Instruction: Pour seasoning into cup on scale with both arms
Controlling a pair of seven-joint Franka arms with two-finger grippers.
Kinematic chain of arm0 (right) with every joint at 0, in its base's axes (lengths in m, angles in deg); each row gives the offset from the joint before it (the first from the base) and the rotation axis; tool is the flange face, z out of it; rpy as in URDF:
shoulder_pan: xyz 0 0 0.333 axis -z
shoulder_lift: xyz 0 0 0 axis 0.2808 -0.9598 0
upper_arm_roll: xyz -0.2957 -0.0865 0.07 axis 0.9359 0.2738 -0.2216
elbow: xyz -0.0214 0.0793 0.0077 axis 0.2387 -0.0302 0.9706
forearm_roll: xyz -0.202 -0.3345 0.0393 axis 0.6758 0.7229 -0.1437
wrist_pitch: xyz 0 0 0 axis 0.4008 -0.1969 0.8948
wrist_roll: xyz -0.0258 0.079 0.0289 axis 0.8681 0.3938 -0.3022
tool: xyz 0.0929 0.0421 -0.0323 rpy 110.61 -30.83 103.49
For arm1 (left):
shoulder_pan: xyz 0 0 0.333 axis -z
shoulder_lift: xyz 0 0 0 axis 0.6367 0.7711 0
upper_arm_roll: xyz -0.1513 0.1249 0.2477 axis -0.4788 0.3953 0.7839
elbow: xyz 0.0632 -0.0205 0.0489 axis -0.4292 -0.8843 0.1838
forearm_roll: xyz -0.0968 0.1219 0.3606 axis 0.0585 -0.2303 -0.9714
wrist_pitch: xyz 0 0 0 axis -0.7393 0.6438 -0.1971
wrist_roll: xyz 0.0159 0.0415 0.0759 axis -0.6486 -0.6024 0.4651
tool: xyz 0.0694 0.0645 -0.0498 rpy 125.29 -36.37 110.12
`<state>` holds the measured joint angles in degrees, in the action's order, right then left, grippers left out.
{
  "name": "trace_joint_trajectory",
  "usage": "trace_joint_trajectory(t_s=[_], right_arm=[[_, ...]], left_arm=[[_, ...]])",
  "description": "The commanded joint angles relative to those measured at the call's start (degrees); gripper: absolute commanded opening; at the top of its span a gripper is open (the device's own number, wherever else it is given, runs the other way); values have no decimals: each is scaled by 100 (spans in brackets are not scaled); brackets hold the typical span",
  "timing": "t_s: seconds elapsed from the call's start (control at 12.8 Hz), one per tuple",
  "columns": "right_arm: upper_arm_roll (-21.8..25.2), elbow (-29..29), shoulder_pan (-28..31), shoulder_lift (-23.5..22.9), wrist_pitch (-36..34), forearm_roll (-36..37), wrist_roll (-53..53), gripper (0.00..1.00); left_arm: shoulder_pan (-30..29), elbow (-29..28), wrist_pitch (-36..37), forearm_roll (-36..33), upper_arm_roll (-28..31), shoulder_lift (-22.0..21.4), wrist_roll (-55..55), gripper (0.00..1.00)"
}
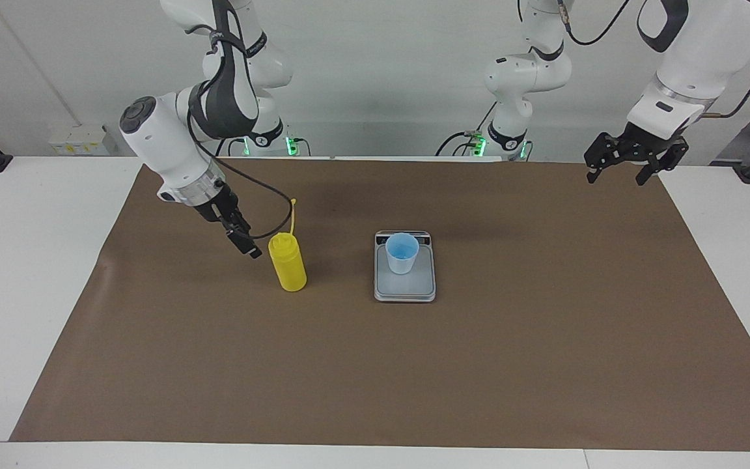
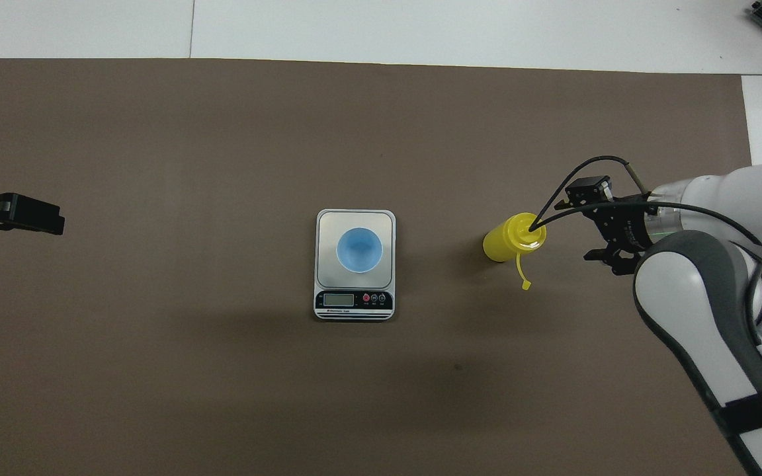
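The yellow seasoning bottle [image 1: 288, 264] [image 2: 510, 239] stands upright on the brown mat, its cap strap hanging off its top. My right gripper [image 1: 245, 240] [image 2: 591, 225] is open, low beside the bottle toward the right arm's end of the table, a small gap from it. The light blue cup [image 1: 402, 253] [image 2: 359, 250] stands upright on the plate of the silver-grey scale [image 1: 405, 286] [image 2: 354, 281] at the table's middle; the display edge is nearer to the robots. My left gripper [image 1: 629, 168] [image 2: 37, 218] waits open and empty, raised over the left arm's end of the mat.
A brown paper mat [image 1: 414, 365] [image 2: 222, 132] covers most of the white table [image 1: 30, 260]. The bottle stands between the right gripper and the scale. A black cable [image 1: 264, 195] loops from the right wrist near the bottle's top.
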<state>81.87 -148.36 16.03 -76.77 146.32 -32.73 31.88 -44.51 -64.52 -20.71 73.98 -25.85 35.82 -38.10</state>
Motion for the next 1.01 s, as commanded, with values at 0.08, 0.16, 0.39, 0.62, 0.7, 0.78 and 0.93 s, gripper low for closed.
trace_joint_trajectory(t_s=[0.08,0.16,0.39,0.62,0.7,0.78,0.93], right_arm=[[-10,-80,37,343,-120,731,-1739,100],[-28,-72,36,457,-286,1117,-1943,100],[-28,400,89,608,-917,1552,-2899,100],[-10,1376,142,266,-1719,1552,-3289,100],[-2,1605,151,178,-1790,1552,-3307,100],[-1,1886,142,55,-1999,1569,-3307,100],[16,2134,133,1,-2378,1622,-3316,100]], left_arm=[[-30,-87,34,68,2,-96,31,100],[-30,-87,34,68,2,-104,31,100],[-30,-87,34,68,2,-104,31,100],[-30,-87,34,68,2,-104,31,100],[-30,-87,34,68,2,-104,31,100],[-39,-87,34,68,2,-104,31,100],[-30,-87,34,68,2,-104,31,100]])
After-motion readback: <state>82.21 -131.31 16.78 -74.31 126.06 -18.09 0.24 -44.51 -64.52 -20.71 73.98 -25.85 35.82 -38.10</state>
